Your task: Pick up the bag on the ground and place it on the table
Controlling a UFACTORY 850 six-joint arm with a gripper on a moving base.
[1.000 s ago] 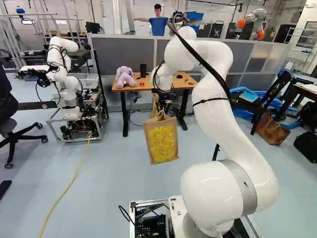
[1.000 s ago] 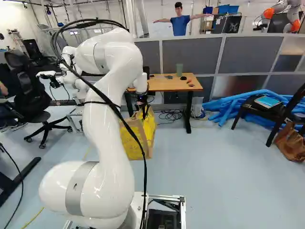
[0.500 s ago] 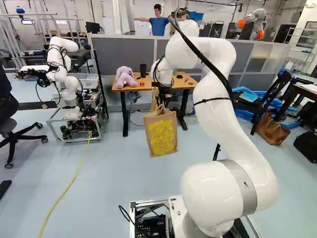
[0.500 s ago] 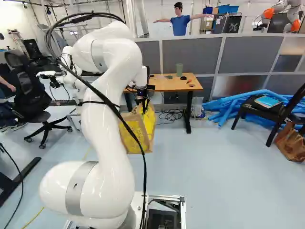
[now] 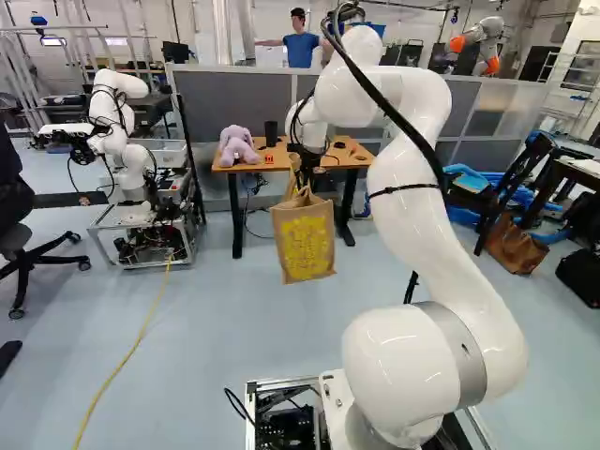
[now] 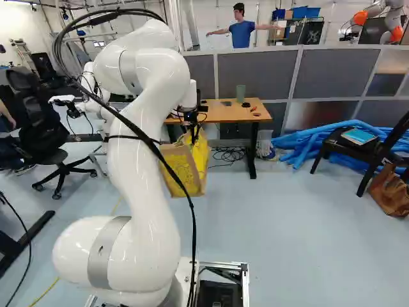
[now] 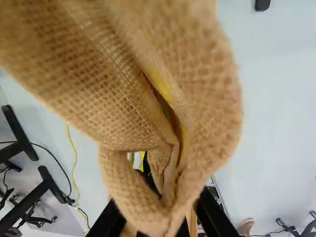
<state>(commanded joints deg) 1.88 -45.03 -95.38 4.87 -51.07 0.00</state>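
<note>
Left base view: the bag (image 5: pixel 307 246) hangs upright from the raised arm (image 5: pixel 427 211), in front of the near edge of the bench (image 5: pixel 277 166). Over the last second the arm has lifted and the bag has risen with it; the base has not moved. Its body is now well off the floor (image 5: pixel 187 356), though nearly all of it is below the benchtop. A purple plush toy (image 5: pixel 238 143) sits by the bench's left corner.

Right base view: the same rise shows here, with the bag hanging by the left end of the near edge. The green cup (image 6: pixel 240 93) stands toward the far edge.

Wrist view: the gripper (image 7: pixel 160 217) is closed on the bag's bunched handle (image 7: pixel 143 205), the cloth pinched between its two fingers, which the fabric keeps a little apart. The mouth of the bag sags open ahead of them.

So the pick-up looks done and the carry is under way. The bag's bottom probably needs to clear the near edge before any move forward; going in too low could snag it there or set it swinging.
</note>
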